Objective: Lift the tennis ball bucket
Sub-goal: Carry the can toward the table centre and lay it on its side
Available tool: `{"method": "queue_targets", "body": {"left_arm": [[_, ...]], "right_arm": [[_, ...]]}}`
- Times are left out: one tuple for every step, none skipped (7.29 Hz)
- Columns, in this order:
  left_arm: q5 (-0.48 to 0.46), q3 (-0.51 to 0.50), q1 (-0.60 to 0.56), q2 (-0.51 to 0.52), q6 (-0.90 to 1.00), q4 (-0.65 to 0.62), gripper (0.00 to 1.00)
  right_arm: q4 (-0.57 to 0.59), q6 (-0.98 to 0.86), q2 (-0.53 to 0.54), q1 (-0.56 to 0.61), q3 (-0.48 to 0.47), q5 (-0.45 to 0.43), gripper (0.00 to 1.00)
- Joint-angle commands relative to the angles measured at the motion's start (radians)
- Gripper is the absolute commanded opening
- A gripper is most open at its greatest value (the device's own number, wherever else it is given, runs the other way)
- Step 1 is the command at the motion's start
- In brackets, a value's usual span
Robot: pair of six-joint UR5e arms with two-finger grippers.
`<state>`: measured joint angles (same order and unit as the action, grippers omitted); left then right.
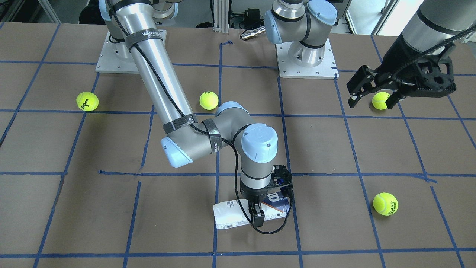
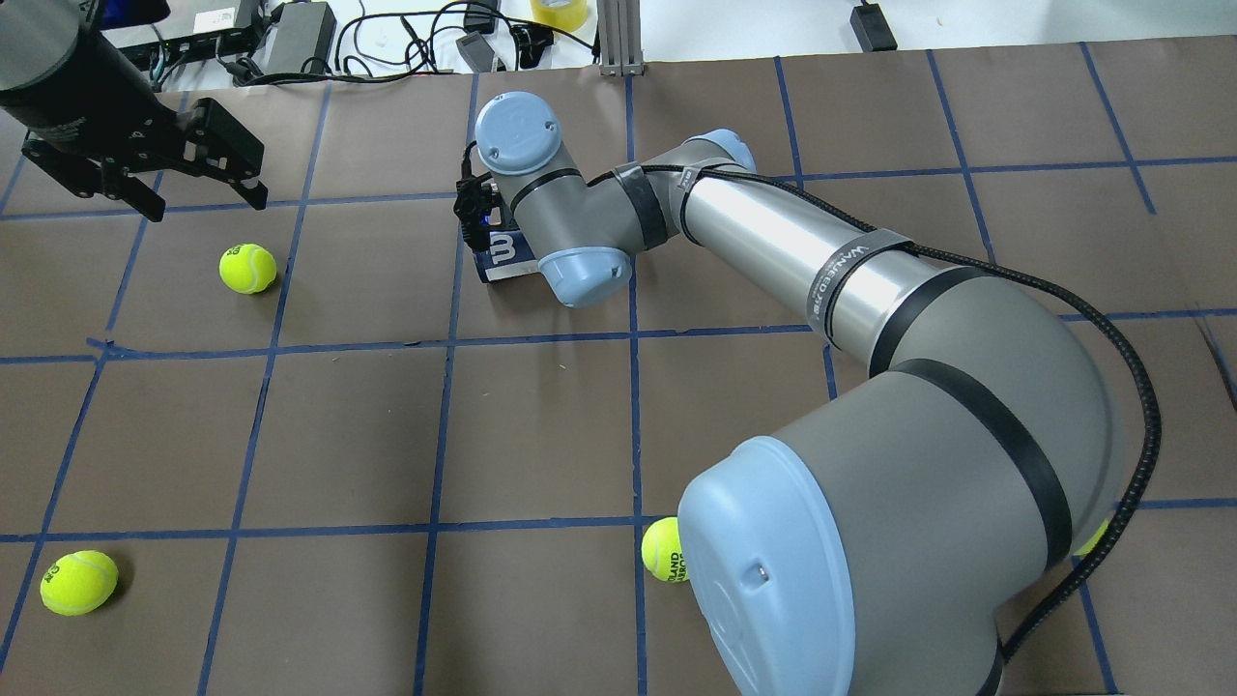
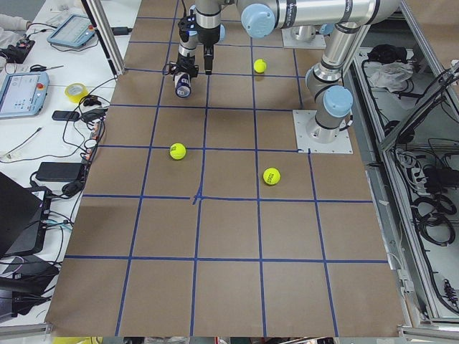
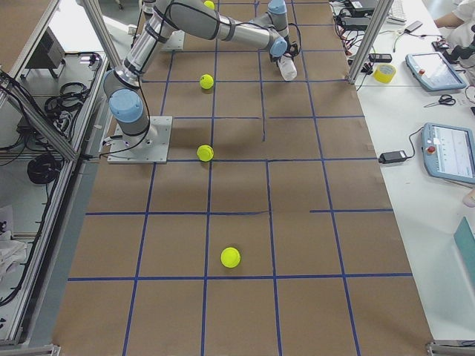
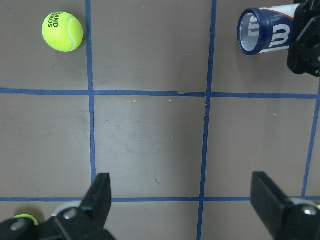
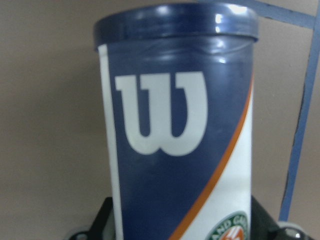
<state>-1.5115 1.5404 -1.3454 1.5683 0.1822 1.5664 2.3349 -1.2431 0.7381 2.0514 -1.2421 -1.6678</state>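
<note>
The tennis ball bucket (image 1: 230,216) lies on its side on the brown table, a slim tube with a white and navy label and a dark blue rim. It also shows in the overhead view (image 2: 498,253) and in the left wrist view (image 5: 265,35). My right gripper (image 1: 260,209) reaches down over its middle, with a finger against each side of the tube. In the right wrist view the bucket (image 6: 170,125) fills the frame between the fingers. My left gripper (image 1: 370,97) is open and empty, hovering far off above a tennis ball (image 1: 381,100).
Loose yellow-green tennis balls lie on the table: one (image 1: 87,101) near the right arm's base side, one (image 1: 208,100) behind the right arm's elbow, one (image 1: 385,203) toward the operators' edge. Blue tape lines grid the table. Cables and gear lie beyond the far edge (image 2: 290,39).
</note>
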Motion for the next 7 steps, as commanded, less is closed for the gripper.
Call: {"method": "queue_targets", "body": {"left_arm": [[0.004,0.001,0.0,0.001,0.0,0.0,1.0],[0.022,-0.011,0.0,0.002,-0.001,0.003,1.0],[0.031,-0.011,0.003,0.004,-0.001,0.003,1.0],[0.033,0.0,0.003,0.015,-0.001,0.0,1.0],[0.036,0.0,0.005,0.022,0.0,-0.002,1.0],[0.083,0.004,0.005,0.039,-0.01,-0.023,1.0],[0.152,0.007,0.005,0.073,-0.041,-0.081,1.0]], "right_arm": [[0.003,-0.006,0.026,0.006,0.006,-0.004,1.0],[-0.008,-0.009,0.08,0.004,0.009,-0.003,1.0],[-0.011,-0.009,0.134,-0.011,-0.005,-0.006,1.0],[-0.025,-0.006,0.189,-0.035,-0.019,-0.015,1.0],[-0.07,0.002,0.232,-0.087,-0.026,-0.018,1.0],[-0.101,0.019,0.278,-0.144,-0.034,-0.017,1.0],[-0.158,0.06,0.356,-0.192,-0.04,-0.016,1.0]]}}
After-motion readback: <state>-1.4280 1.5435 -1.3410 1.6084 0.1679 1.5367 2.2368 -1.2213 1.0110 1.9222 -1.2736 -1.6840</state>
